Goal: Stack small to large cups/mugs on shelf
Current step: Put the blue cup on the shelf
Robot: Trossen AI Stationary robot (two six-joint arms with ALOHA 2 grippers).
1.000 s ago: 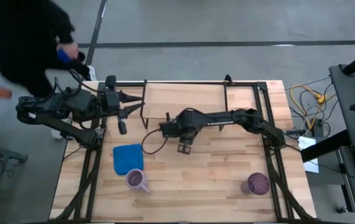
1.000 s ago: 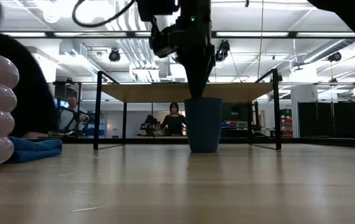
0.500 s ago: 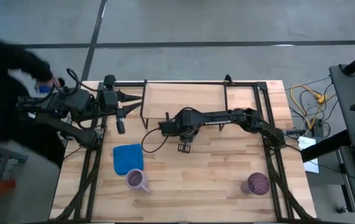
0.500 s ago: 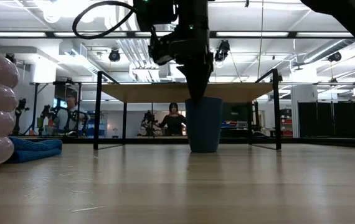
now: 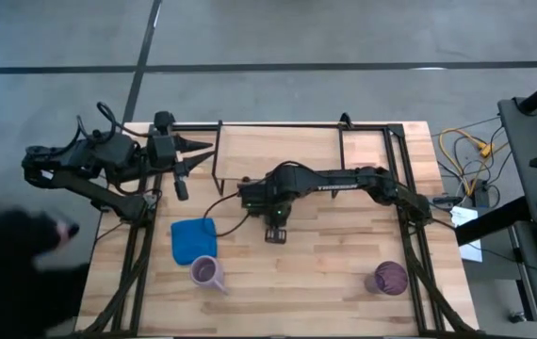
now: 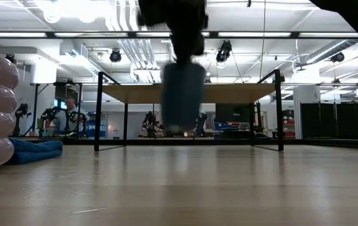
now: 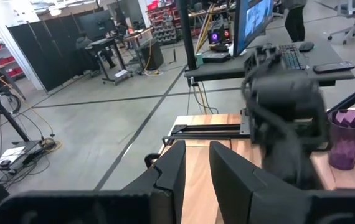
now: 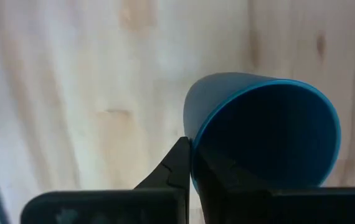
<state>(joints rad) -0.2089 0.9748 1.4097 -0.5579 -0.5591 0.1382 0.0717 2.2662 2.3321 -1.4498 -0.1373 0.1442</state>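
My right gripper [image 5: 274, 226] is over the table's middle, shut on the small dark blue cup [image 6: 182, 94], which hangs clear of the tabletop and looks blurred in the low view. The cup's open mouth shows in the right wrist view [image 8: 271, 134]. The pale lavender ribbed mug [image 5: 207, 273] stands near the front left. The dark purple tumbler [image 5: 390, 278] stands at the front right. The shelf [image 5: 278, 151] stands at the far middle on thin black legs. My left gripper [image 5: 193, 151] waits at the far left, open by a narrow gap and empty. My right gripper pinches the blue cup's rim [image 8: 193, 142], with one finger [image 8: 176, 165] outside the wall and the other [image 8: 218, 180] inside the cup. The fingers come from above, pointing down. The cup hangs below them, lifted clear of the table.
A flat blue cloth [image 5: 193, 239] lies just beyond the lavender mug. Black frame rails run along the table's left and right sides. A person [image 5: 14, 240] is beside the table's left edge. Bare wood lies between the mug and the tumbler.
My right gripper has risen with the blue cup, which stood on the table and now hangs clear of it, shifted a little toward the table's left. The person at the far left has moved toward the near left.
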